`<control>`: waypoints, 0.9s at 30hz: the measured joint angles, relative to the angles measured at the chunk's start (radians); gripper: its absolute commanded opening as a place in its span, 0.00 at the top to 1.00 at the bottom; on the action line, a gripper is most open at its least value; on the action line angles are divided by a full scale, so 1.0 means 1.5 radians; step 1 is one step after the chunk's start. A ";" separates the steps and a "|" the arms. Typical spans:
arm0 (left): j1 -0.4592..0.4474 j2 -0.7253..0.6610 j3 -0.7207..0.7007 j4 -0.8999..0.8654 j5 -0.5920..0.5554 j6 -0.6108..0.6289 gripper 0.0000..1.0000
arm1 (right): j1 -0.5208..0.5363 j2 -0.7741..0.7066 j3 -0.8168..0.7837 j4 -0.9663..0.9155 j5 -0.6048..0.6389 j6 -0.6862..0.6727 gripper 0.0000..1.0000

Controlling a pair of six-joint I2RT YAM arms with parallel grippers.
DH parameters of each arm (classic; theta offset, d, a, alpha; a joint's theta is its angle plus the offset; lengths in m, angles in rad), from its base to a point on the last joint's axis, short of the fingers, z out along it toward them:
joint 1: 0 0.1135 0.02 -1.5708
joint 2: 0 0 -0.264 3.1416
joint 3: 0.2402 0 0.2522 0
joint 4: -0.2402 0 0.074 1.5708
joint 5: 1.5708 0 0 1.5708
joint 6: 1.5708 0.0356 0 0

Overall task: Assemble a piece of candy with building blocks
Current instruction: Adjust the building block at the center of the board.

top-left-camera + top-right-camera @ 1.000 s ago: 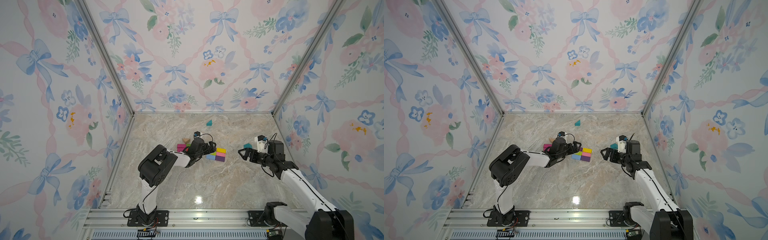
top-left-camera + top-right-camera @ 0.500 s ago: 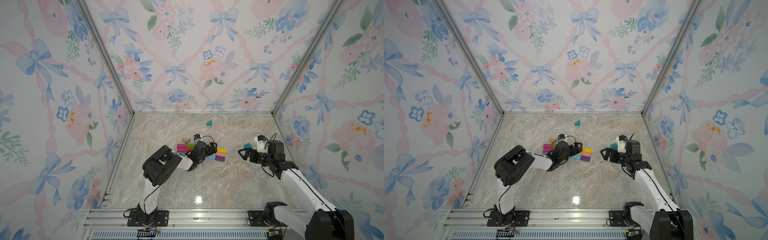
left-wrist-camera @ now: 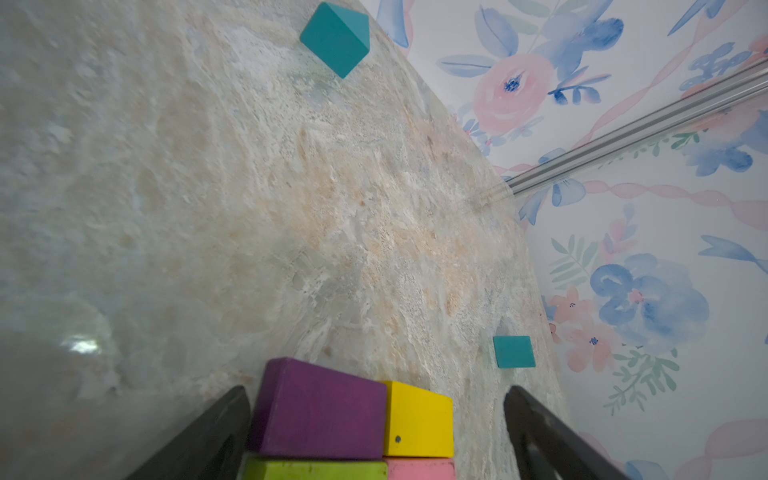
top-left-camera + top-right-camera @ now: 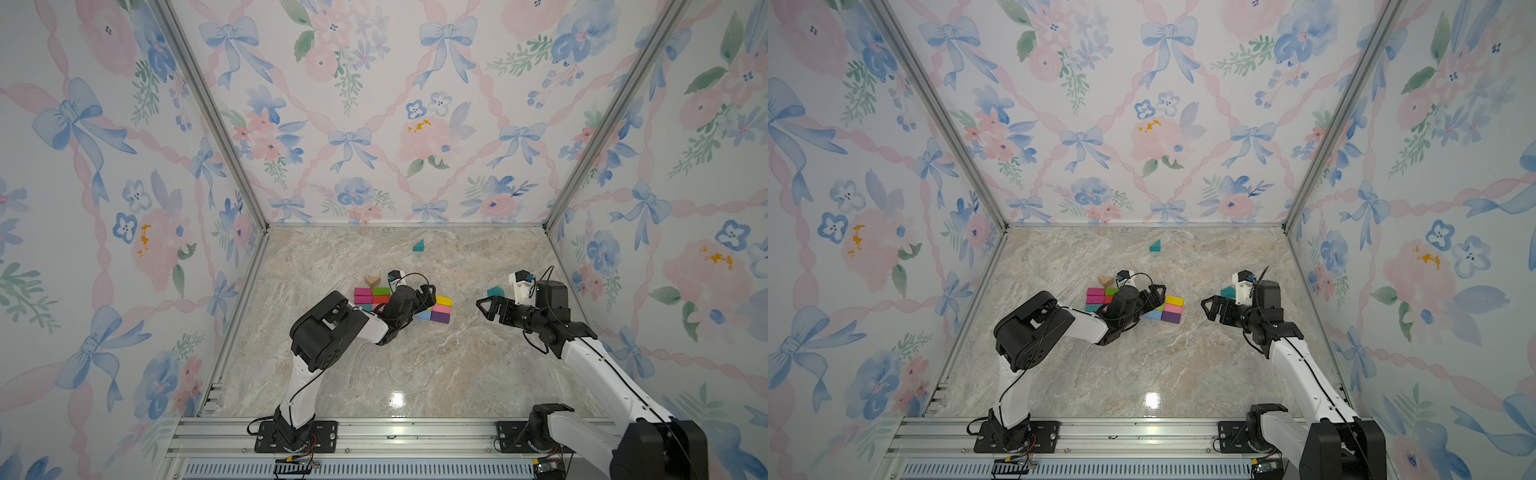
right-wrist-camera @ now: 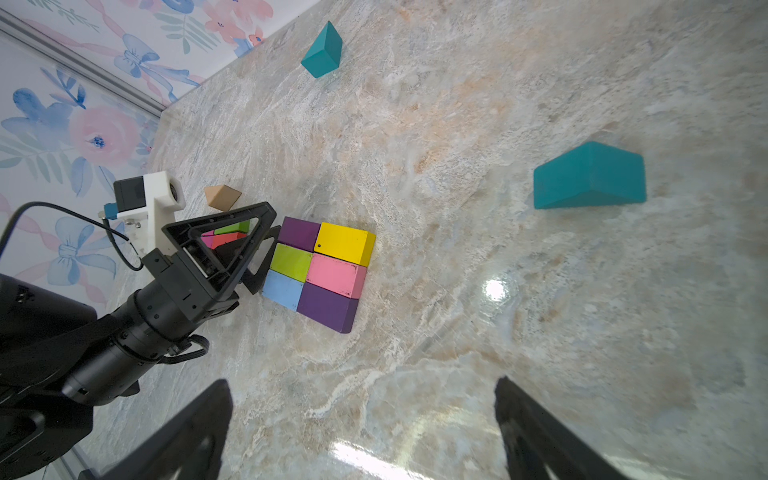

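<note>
- The left gripper (image 4: 428, 297) hangs low over the block slab (image 4: 441, 308) at the middle of the table (image 4: 415, 365). Its jaws are spread wide and hold nothing. In its wrist view, the fingers (image 3: 216, 424) straddle the purple block (image 3: 320, 409) and the yellow block (image 3: 417, 419).
- The slab lies flat with its bricks touching. A tan wedge (image 4: 372, 281) sits at its far left corner.
- The right gripper (image 4: 482, 308) hovers to the right of the slab, equally wide and empty. A teal wedge (image 4: 495, 291) lies just beside it, on its far side. A second teal wedge (image 4: 418, 246) sits well apart, near the far wall.
- The likely step is capping the slab's right end with a wedge.
- Lift the left gripper straight up so that neither finger drags a brick.
- Grip the wedge by its flat ends, not its slopes.
- Set it down short of the slab, then slide it in gently.
</note>
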 measured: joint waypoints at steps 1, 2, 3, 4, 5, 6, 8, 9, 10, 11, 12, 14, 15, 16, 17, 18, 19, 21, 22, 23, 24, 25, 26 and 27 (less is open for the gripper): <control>-0.001 0.001 0.000 0.001 -0.003 -0.002 0.02 | 0.000 0.000 0.000 0.000 0.000 0.000 0.01; -0.002 0.001 0.000 0.002 -0.005 -0.003 0.02 | -0.001 0.000 0.000 0.000 0.000 0.000 0.01; -0.002 0.001 0.000 0.002 -0.005 -0.004 0.02 | -0.001 0.000 0.000 0.000 0.000 -0.001 0.01; -0.002 0.001 0.000 0.003 -0.007 -0.005 0.02 | -0.001 0.000 0.000 0.000 0.000 -0.002 0.01; -0.002 0.002 0.000 0.004 -0.008 -0.007 0.02 | -0.001 0.000 0.000 0.000 0.000 -0.003 0.01; -0.002 0.002 0.000 0.006 -0.009 -0.007 0.02 | -0.002 0.000 0.000 0.000 0.000 -0.005 0.01; -0.002 0.003 0.000 0.006 -0.009 -0.007 0.02 | -0.002 0.000 0.000 0.000 0.000 -0.005 0.01; -0.002 0.003 0.000 0.006 -0.009 -0.008 0.02 | -0.003 0.000 0.000 0.000 0.000 -0.005 0.01; -0.002 0.003 0.000 0.008 -0.009 -0.008 0.02 | -0.003 0.000 0.000 0.000 0.000 -0.005 0.01; -0.002 0.004 0.000 0.009 -0.009 -0.008 0.02 | -0.003 0.000 0.000 0.000 0.000 -0.005 0.01; -0.002 0.004 0.000 0.010 -0.009 -0.008 0.02 | -0.004 0.000 0.000 0.000 0.000 -0.005 0.01; -0.002 0.005 0.000 0.011 -0.009 -0.011 0.02 | -0.006 0.000 0.000 0.000 0.000 -0.005 0.01; -0.002 0.006 0.000 0.013 -0.009 -0.012 0.02 | -0.006 0.000 0.000 0.000 0.000 -0.005 0.01; -0.002 0.007 0.000 0.016 -0.009 -0.013 0.02 | -0.006 0.000 0.000 0.000 0.000 -0.005 0.01; -0.002 0.008 0.000 0.018 -0.009 -0.014 0.02 | -0.006 0.000 0.000 0.000 0.000 -0.005 0.01; -0.002 0.008 0.000 0.020 -0.009 -0.015 0.02 | -0.006 0.000 0.000 0.000 0.000 -0.007 0.01; -0.002 0.008 0.000 0.021 -0.009 -0.016 0.02 | -0.006 0.000 0.000 0.000 0.000 -0.008 0.01; -0.002 0.008 0.000 0.021 -0.009 -0.018 0.02 | -0.007 0.000 0.000 -0.001 0.000 -0.011 0.01; -0.002 0.008 0.000 0.021 -0.009 -0.018 0.02 | -0.008 0.000 0.000 -0.001 0.000 -0.012 0.01; -0.002 0.008 0.000 0.021 -0.009 -0.018 0.02 | -0.010 0.000 0.000 -0.001 0.000 -0.013 0.01; -0.002 0.008 0.000 0.021 -0.009 -0.019 0.02 | -0.010 0.000 0.000 -0.001 0.000 -0.014 0.01; -0.002 0.008 0.000 0.021 -0.009 -0.019 0.02 | -0.011 0.000 0.000 -0.001 0.000 -0.015 0.01; -0.002 0.008 0.000 0.021 -0.009 -0.020 0.02 | -0.011 0.000 0.000 -0.001 -0.001 -0.015 0.01; -0.002 0.008 0.000 0.021 -0.009 -0.020 0.02 | -0.011 0.000 0.000 -0.001 -0.001 -0.015 0.01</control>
